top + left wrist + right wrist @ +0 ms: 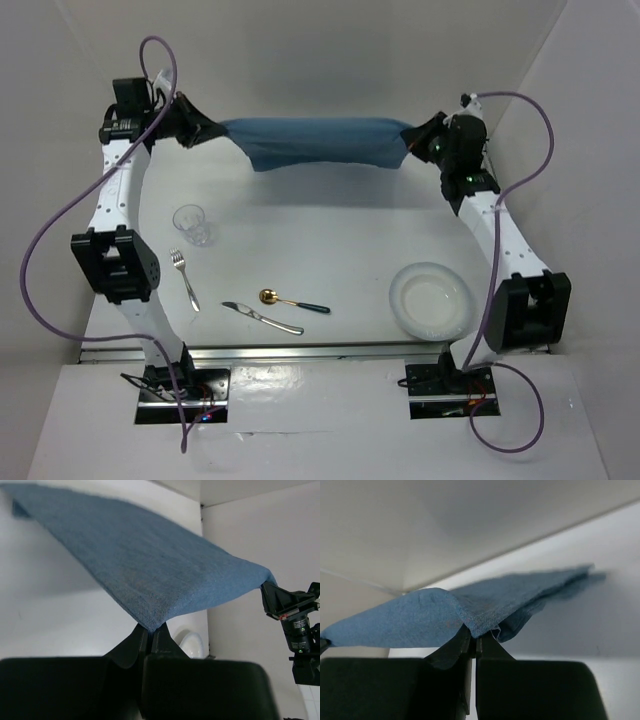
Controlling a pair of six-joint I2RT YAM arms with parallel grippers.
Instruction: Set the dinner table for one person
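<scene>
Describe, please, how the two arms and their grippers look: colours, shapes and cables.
The left arm and right arm have white links with rows of small dark dots, joined by boxy black joint housings. A purple cable loops along each, from black base plate to wrist. The left gripper and right gripper have black tapering fingers.

We see the placemat (320,142) stretched between the left gripper (205,130) and right gripper (412,140) over the far desk (320,230), with the glass (192,224) left, the fork (185,278) before it, the spoon (293,300) just behind the knife (262,317) centrally, and the plate (432,298) right.
</scene>
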